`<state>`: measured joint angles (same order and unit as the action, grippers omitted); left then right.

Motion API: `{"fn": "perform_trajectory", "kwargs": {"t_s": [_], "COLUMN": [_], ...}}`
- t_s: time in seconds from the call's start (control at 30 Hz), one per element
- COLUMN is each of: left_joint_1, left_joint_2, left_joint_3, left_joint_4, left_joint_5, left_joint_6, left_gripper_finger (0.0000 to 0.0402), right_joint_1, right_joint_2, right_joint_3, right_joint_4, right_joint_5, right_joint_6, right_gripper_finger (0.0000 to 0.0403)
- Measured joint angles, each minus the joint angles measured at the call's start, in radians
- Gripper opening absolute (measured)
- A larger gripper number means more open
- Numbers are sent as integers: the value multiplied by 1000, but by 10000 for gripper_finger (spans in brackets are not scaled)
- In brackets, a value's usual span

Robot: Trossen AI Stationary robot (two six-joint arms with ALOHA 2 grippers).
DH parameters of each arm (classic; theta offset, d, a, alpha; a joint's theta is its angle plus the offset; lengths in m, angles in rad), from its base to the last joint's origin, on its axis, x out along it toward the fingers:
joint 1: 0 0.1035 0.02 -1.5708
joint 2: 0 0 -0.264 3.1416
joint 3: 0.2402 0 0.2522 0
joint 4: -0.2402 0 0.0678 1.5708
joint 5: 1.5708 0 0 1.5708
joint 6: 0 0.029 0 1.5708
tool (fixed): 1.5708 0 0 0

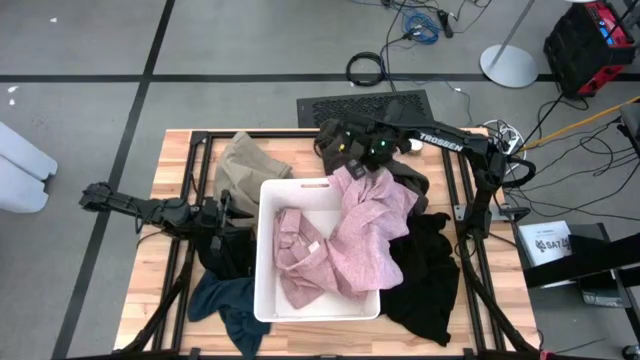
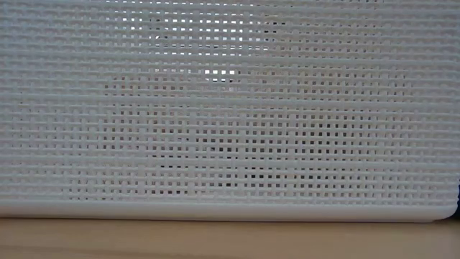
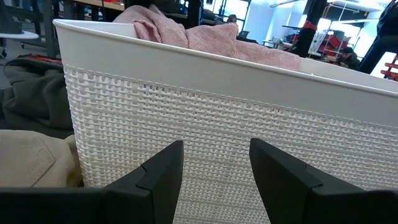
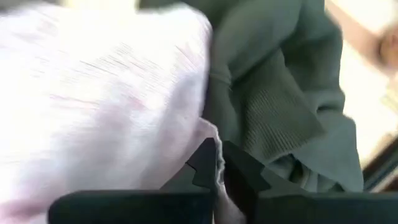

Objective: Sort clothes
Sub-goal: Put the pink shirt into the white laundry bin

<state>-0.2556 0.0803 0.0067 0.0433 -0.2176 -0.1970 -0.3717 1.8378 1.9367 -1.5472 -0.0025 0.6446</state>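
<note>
Right tool (image 4: 219,163) clamped on just the pink garment's (image 4: 93,106) edge, could easily slip free or snag the olive one (image 4: 273,93) when lifted

The white bin (image 2: 230,108) is filling the low view, its mesh wall hiding everything behind it. A black garment (image 1: 228,252) beside the bin is lying partly covered by the left arm. The pink garment (image 4: 99,106) is blurring close to the right wrist camera, its edges running out of frame.
</note>
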Motion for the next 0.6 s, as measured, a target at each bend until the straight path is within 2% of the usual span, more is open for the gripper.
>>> {"fn": "perform_trajectory", "kwargs": {"t_s": [0.2, 0.3, 0.43, 0.53, 0.6], "left_joint_1": [0, 0, 0, 0, 0], "left_joint_2": [0, 1, 5, 11, 15], "left_joint_3": [0, 0, 0, 0, 0], "left_joint_4": [0, 0, 0, -1, 0], "left_joint_5": [0, 0, 2, 3, 4], "left_joint_6": [0, 1, 1, 0, 1], "left_gripper_finger": [193, 193, 193, 193, 193], "right_joint_1": [7, 22, 49, 75, 81], "right_joint_2": [0, -6, -130, -169, -178], "right_joint_3": [297, 422, 331, 331, 330], "right_joint_4": [10, 80, 406, 439, 374], "right_joint_5": [1, 0, -104, -117, -62], "right_joint_6": [-18, -43, -35, -30, -31], "right_gripper_finger": [2, 1, 0, 1, 1]}}
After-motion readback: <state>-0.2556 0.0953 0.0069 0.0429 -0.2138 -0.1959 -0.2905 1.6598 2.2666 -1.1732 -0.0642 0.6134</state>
